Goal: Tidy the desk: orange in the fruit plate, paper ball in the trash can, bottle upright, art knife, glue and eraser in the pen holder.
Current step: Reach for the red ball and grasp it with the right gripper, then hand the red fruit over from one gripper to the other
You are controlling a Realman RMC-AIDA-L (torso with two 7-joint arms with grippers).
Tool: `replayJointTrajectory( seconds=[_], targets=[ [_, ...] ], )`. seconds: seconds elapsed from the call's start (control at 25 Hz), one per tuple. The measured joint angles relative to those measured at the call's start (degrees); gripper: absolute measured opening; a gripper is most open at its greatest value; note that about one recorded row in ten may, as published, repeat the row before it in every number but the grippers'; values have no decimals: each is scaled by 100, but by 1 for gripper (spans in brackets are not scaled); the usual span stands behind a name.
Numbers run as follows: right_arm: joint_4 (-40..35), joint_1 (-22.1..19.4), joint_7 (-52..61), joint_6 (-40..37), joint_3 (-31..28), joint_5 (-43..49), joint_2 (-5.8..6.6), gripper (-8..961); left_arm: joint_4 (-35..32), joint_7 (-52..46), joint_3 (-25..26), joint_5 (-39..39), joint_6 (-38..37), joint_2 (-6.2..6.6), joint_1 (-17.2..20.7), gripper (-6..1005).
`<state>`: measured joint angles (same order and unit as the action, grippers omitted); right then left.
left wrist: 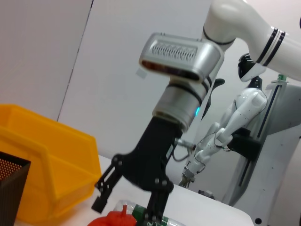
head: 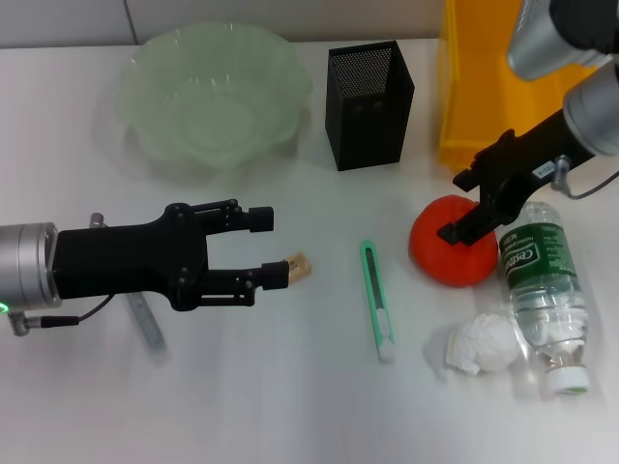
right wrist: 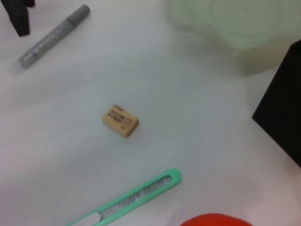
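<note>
Nothing is tidied yet. The right claw (head: 471,207) sits spread over the orange (head: 453,244) on the worktop (head: 290,406), not gripping. The left claw (head: 276,247) hovers released by the eraser (head: 298,266). Knife (head: 377,300), paper ball (head: 482,344) and toppled bottle (head: 544,290) wait (plate (head: 215,92) empty).

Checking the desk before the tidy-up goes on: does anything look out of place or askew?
Yes. The clear plastic bottle with the green label lies on its side beside the orange, not upright. A crumpled white paper ball sits loose on the white table, touching the bottle.
</note>
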<state>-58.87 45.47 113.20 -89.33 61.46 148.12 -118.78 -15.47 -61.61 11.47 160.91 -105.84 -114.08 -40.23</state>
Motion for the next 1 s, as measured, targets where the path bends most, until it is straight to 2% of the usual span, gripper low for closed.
replayJointTrajectory(
  seconds=[0.4,0.68,1.0],
  targets=[
    [407,48,-23,491,149,194,-5,732,0,-1,-4,-74,-2,2,15,798],
    [349,25,-26,532,165,204,-12,675,0,-1,-5,-102,-5,24,20,798],
    [18,-84,-247,413,104,-223,7,359,0,0,-11,-192,1,32,17,797]
  ],
)
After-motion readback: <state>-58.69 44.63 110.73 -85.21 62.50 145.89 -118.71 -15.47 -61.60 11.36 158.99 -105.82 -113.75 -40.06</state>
